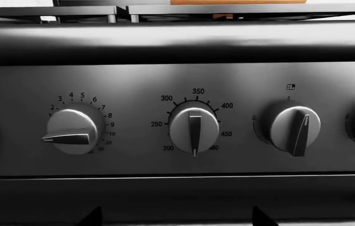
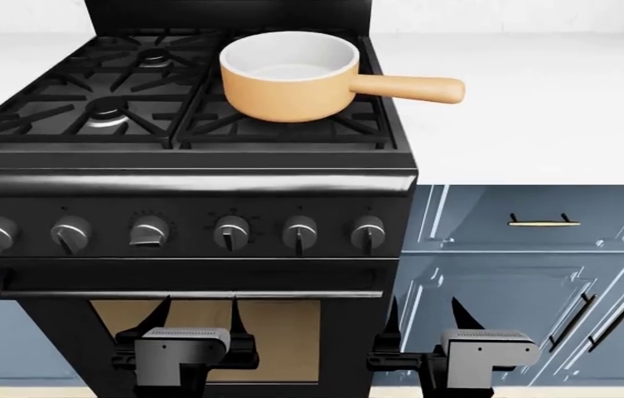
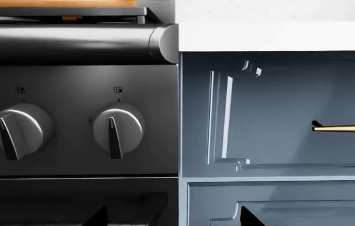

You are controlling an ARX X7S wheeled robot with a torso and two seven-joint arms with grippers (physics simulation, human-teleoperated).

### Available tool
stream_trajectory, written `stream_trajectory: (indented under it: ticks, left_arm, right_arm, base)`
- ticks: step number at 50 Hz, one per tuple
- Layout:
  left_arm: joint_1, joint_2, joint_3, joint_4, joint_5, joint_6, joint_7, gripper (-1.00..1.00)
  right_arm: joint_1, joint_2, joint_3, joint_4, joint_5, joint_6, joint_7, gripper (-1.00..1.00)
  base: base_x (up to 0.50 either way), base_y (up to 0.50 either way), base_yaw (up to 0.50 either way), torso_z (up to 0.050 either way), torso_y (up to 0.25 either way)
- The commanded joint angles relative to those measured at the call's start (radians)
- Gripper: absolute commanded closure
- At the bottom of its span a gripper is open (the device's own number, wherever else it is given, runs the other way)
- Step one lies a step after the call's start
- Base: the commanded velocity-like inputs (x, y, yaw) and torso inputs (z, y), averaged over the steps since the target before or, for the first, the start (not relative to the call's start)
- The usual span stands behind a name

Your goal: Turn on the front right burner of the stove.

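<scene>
- Stove (image 2: 179,207) faces both grippers: left gripper (image 2: 195,319) and right gripper (image 2: 423,319) hover before its oven door, fingers apart, holding nothing.
- Knob dials read 2–30 and 200–480.
- Front right burner (image 2: 289,124) sits under an orange saucepan (image 2: 289,75).

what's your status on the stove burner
Left gripper and right gripper open, low before the stove, holding nothing. Knobs untouched. Pan sits over the front right burner.
</scene>
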State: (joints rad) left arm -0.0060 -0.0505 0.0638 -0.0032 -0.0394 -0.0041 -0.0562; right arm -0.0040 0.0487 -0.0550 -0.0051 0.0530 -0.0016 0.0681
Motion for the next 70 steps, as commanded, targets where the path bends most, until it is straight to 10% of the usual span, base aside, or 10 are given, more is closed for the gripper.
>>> stream_trajectory:
  ticks: [1,60,70]
  left_arm:
    - [-0.004,-0.019,0.025,-0.002,-0.017,0.0,-0.02,-1.0]
    - [-0.014,-0.078,0.1,-0.009,-0.077,-0.002,-0.077,-1.0]
    - [-0.015,-0.086,0.11,-0.01,-0.087,-0.008,-0.08,-1.0]
  right_arm:
    - [0.0,0.019,-0.022,0.002,0.021,-0.004,0.024,-1.0]
    - [-0.004,0.071,-0.087,-0.038,0.1,-0.01,0.097,-1.0]
    - [0.001,0.103,-0.139,-0.545,0.094,0.469,0.223,-1.0]
  base:
    - [0.0,0.0,0.0,-0.05,0.0]
    - [0.0,0.0,0.0,-0.041,0.0]
    - [0.0,0.0,0.0,0.0,0.0]
